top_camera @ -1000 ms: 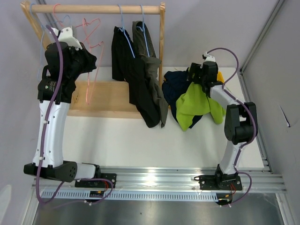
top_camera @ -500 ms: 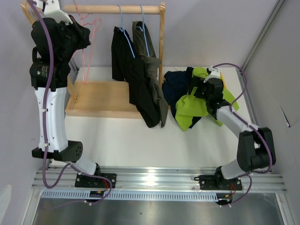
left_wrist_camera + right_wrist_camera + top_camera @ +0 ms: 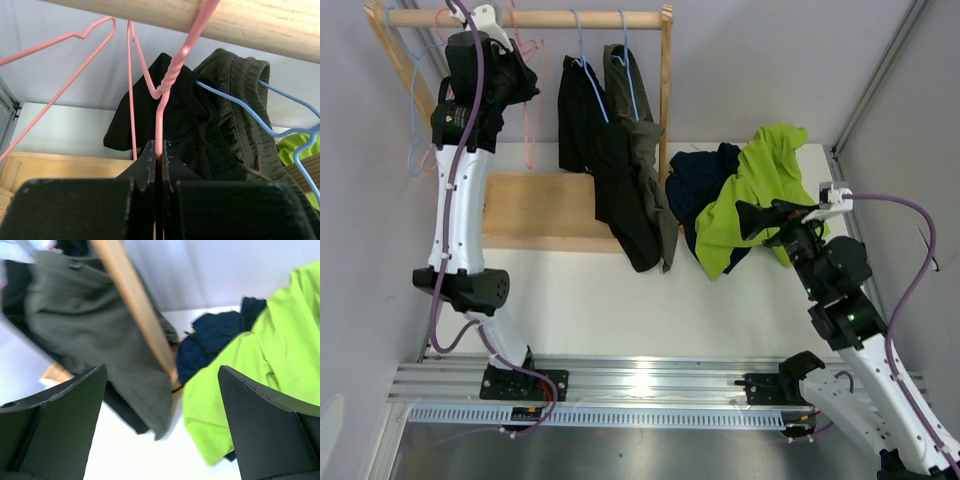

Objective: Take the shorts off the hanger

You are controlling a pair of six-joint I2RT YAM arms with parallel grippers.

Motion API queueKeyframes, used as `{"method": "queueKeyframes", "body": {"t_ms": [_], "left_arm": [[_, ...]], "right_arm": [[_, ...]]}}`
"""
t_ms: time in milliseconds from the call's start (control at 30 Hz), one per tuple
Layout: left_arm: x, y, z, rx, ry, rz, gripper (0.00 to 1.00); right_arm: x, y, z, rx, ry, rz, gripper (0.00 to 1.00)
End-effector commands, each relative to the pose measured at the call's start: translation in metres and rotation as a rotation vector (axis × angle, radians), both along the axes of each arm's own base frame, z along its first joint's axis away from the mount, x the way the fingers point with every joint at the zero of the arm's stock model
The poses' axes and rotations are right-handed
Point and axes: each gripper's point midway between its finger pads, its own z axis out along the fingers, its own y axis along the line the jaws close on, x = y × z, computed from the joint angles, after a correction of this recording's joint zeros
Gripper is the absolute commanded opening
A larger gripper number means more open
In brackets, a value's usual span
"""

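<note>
Lime shorts [image 3: 770,170], navy shorts [image 3: 705,175] (both plain); pink hanger [image 3: 159,125].

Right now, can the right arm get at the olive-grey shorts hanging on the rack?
Probably yes. The right hand is open, empty and faces the olive-grey shorts. Only the wooden post stands partly between them, so it should pass in front.

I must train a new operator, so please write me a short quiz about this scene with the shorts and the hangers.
1. Where do the lime green shorts and the navy shorts lie?
2. Which hang from the wooden rod? A. lime green shorts, navy shorts. B. black shorts, olive-grey shorts.
3. True or false: the left claw is shut on a pink hanger.
Key: 1. on the table; 2. B; 3. true.
</note>
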Motion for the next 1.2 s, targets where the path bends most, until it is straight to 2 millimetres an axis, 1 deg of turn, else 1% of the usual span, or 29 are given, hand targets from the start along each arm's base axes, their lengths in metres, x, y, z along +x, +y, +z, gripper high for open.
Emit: {"method": "queueKeyframes", "body": {"t_ms": [0,67,100,167,200,233,267,367,433,500,533,567,600,633,667,700,733,767,800,933,1000,1067,1133,1167], "left_arm": [[-0.023,0.009,0.033,-0.016,-0.091,0.028,0.0],[-0.029,0.01,0.035,-0.026,-0.102,0.034,0.0],[-0.033,0.01,0.023,-0.023,-0.074,0.037,0.04],[-0.037,0.011,0.02,-0.027,-0.067,0.038,0.1],[-0.039,0.011,0.012,-0.024,-0.044,0.038,0.13],[-0.04,0.012,0.009,-0.021,-0.035,0.041,0.15],[-0.042,0.013,0.004,-0.017,-0.016,0.044,0.2],[-0.049,0.015,-0.002,-0.004,0.003,0.053,0.23],[-0.057,0.017,0.002,-0.001,-0.004,0.052,0.25],[-0.064,0.017,0.006,-0.001,-0.008,0.047,0.35],[-0.073,0.013,0.017,-0.01,-0.034,0.025,0.41],[-0.078,0.011,0.022,-0.014,-0.046,0.007,0.55],[-0.082,0.006,0.026,-0.022,-0.053,-0.017,0.62],[-0.093,-0.007,0.043,-0.039,-0.093,-0.087,0.68],[-0.098,-0.014,0.048,-0.043,-0.1,-0.117,0.76],[-0.107,-0.025,0.056,-0.047,-0.11,-0.158,0.78],[-0.11,-0.033,0.056,-0.05,-0.105,-0.19,0.8],[-0.117,-0.039,0.069,-0.052,-0.135,-0.21,0.81],[-0.121,-0.05,0.068,-0.053,-0.13,-0.238,0.81],[-0.126,-0.072,0.07,-0.082,-0.143,-0.308,0.81],[-0.12,-0.08,0.06,-0.098,-0.12,-0.33,0.81],[-0.115,-0.086,0.057,-0.108,-0.12,-0.341,0.8],[-0.107,-0.094,0.047,-0.117,-0.096,-0.35,0.79],[-0.105,-0.098,0.047,-0.121,-0.101,-0.359,0.79]], "right_arm": [[-0.018,-0.005,-0.016,-0.033,0.065,-0.014,0.99],[-0.023,-0.006,-0.009,-0.042,0.057,-0.013,0.99],[-0.023,-0.006,-0.007,-0.045,0.056,-0.015,0.99],[-0.024,-0.005,-0.005,-0.051,0.064,-0.012,0.99],[-0.024,-0.005,0.0,-0.049,0.06,-0.009,0.99],[-0.024,-0.004,0.002,-0.045,0.059,-0.004,0.99],[-0.025,-0.002,0.002,-0.037,0.062,0.001,0.99],[-0.028,-0.001,-0.001,-0.029,0.075,0.01,0.99],[-0.031,0.0,-0.002,-0.019,0.08,0.016,0.99],[-0.034,0.001,-0.002,-0.018,0.083,0.022,0.99],[-0.036,0.0,-0.001,-0.016,0.08,0.023,0.99],[-0.037,-0.001,0.0,-0.014,0.079,0.023,0.99],[-0.038,-0.001,0.0,-0.012,0.08,0.023,0.99],[-0.039,-0.001,0.0,-0.012,0.08,0.023,0.99],[-0.039,-0.001,0.001,-0.01,0.079,0.023,0.99],[-0.039,-0.001,0.001,-0.01,0.079,0.023,0.99],[-0.039,0.0,0.0,-0.009,0.082,0.023,0.99],[-0.039,0.0,0.0,-0.011,0.083,0.024,0.99],[-0.038,0.001,0.0,-0.01,0.085,0.026,0.99],[-0.038,0.004,-0.002,-0.009,0.092,0.034,0.99],[-0.038,0.005,-0.002,-0.008,0.094,0.031,0.99],[-0.039,0.005,-0.002,-0.012,0.093,0.034,0.99],[-0.039,0.004,-0.004,-0.019,0.1,0.027,0.99],[-0.04,0.004,-0.003,-0.02,0.098,0.027,0.99]]}}
